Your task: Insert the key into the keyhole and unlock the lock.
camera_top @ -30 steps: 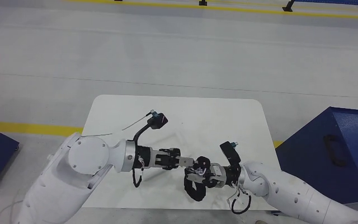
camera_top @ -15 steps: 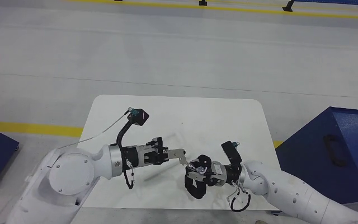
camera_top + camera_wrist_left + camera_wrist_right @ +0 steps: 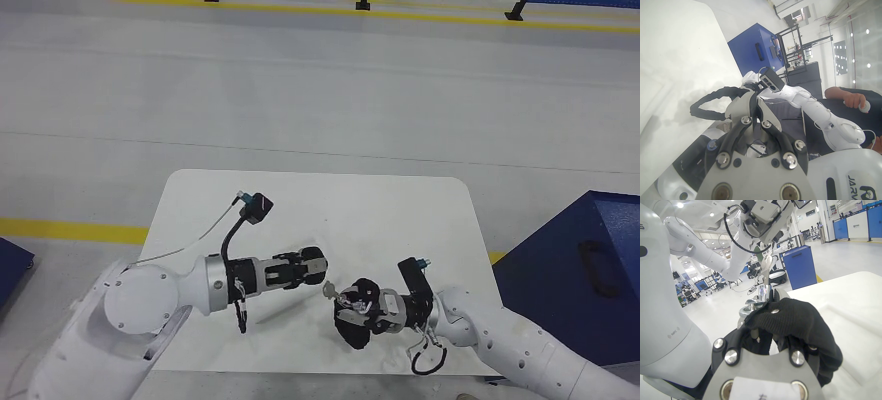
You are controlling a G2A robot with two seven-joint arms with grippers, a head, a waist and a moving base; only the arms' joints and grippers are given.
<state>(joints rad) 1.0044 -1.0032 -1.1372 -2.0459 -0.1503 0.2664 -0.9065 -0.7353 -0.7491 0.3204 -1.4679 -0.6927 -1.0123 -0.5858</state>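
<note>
My right gripper is shut on a cable lock with a silver cylinder and a black fabric-sleeved loop, held well above the table's front part. A silver key stands in the keyhole, its head pointing away from the gripper. In the top view the key sticks out toward the other arm. My left gripper hovers a short way off the key's head, with its fingers shut and nothing visible between them. The black loop lies just beyond them.
The white table has bare surface behind and to both sides of the arms. Its front edge runs close below the lock. A blue cabinet stands off the table's right side.
The left gripper has drawn back from the lock, up and to the left, and its wrist has turned. The key stays in the keyhole. The right gripper holds nearly still.
</note>
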